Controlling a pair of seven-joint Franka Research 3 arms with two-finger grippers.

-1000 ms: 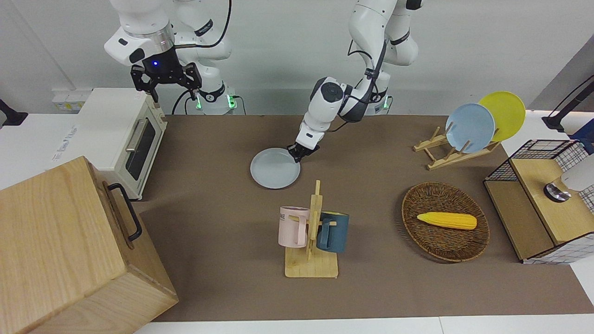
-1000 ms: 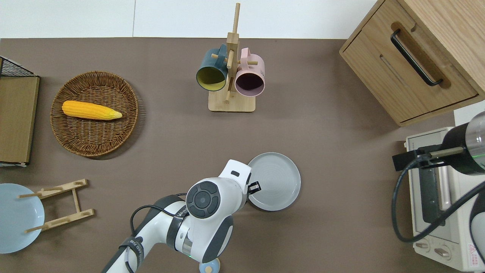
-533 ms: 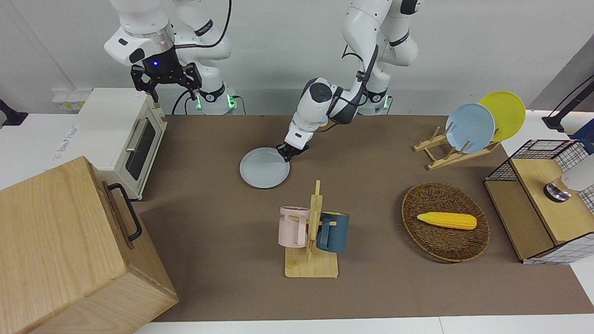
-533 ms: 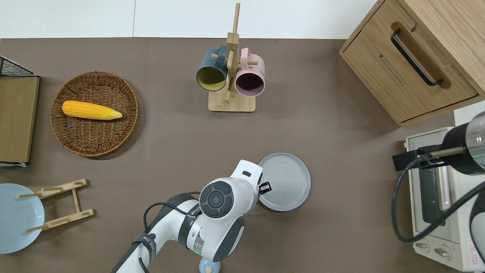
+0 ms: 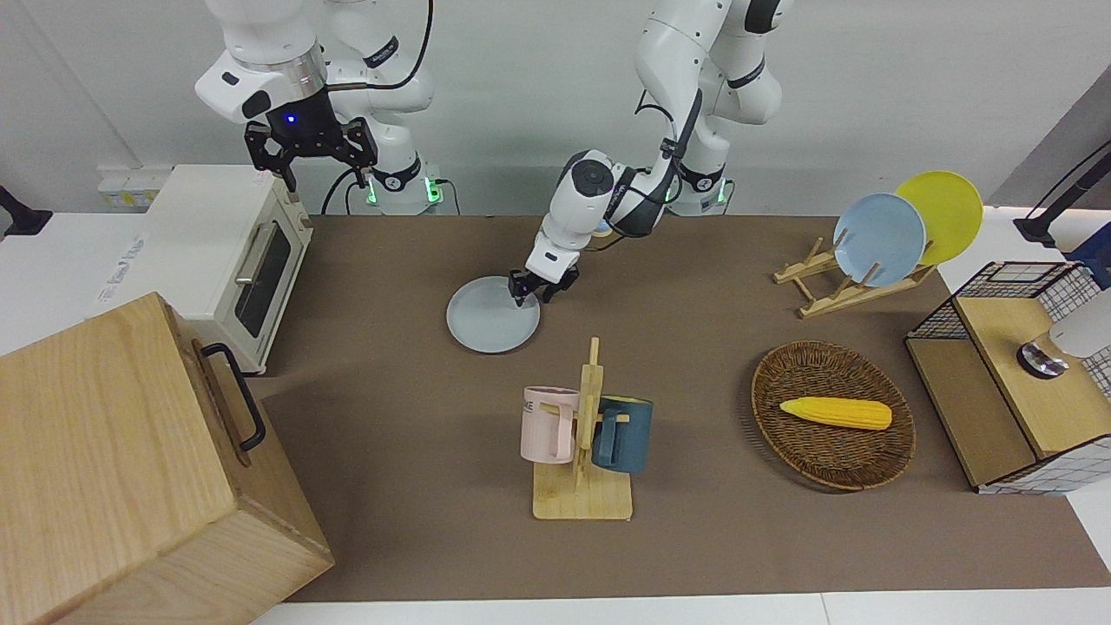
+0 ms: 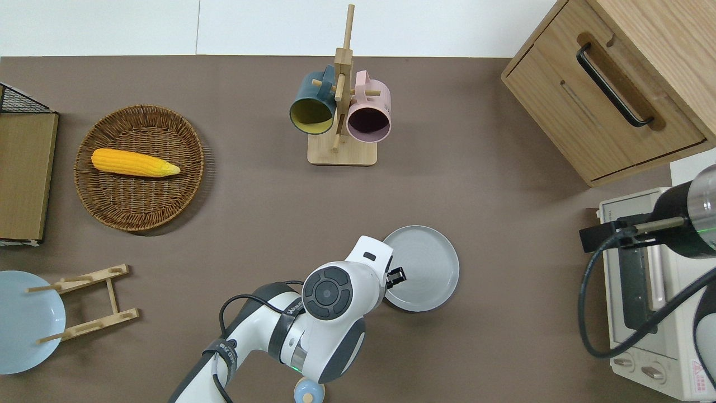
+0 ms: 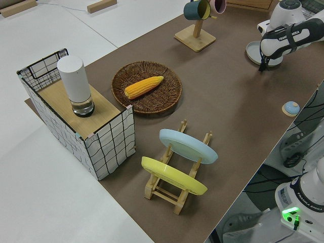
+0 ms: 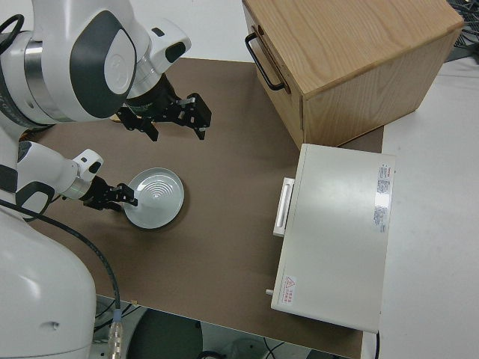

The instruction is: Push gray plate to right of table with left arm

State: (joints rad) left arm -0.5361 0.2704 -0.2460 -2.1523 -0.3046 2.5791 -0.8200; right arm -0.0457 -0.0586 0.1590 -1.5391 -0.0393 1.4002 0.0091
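The gray plate (image 5: 492,315) lies flat on the brown table (image 5: 391,260), toward the right arm's end from the table's middle; it also shows in the overhead view (image 6: 425,268) and the right side view (image 8: 157,198). My left gripper (image 5: 531,293) is low at the plate's rim on the side toward the left arm's end, and in the overhead view (image 6: 398,275) it sits just over that rim. My right arm is parked, its gripper (image 5: 311,163) open and empty.
A mug rack (image 5: 583,443) with a pink and a blue mug stands farther from the robots than the plate. A toaster oven (image 5: 226,260) and a wooden cabinet (image 5: 130,469) fill the right arm's end. A wicker basket (image 5: 831,451) with corn and a plate rack (image 5: 846,291) are toward the left arm's end.
The left gripper has pushed the gray plate toward the right arm's end of the table. In the last half second the plate barely moved and the gripper came over its rim.
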